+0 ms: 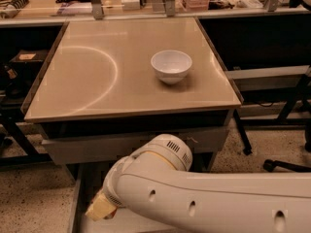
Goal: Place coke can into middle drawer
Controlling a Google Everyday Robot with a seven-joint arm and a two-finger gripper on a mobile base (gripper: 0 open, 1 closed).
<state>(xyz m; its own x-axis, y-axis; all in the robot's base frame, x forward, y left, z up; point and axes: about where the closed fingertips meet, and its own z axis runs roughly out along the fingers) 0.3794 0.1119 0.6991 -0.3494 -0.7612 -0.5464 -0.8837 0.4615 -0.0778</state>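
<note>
Speckled floor [34, 198] is spreading out under everything, and down low near it the gripper [102, 208] is hanging at the end of the big white arm [209, 203]. Its pale yellow tip is pointing down and to the left, over the left part of the middle drawer [77, 212], which is standing open with its grey side wall showing. The gripper is shut, but I cannot tell if it is squeezing something, because the arm is covering most of it. The coke can is hiding too. A tiny reddish bit is peeking out just beside the yellow tip, but I cannot tell if that is the can. The arm is coming in from the bottom right corner and bending at a round white joint with little slots. Just above the joint, a closed grey drawer front [87, 152] is sitting right under the surface [97, 96]. This brown surface is showing a pale curved line [112, 74] on its left side. A white bowl [171, 66] is standing upright toward the right, well apart from the gripper. Far behind, a long shelf [121, 1] is holding small things I cannot name.
</note>
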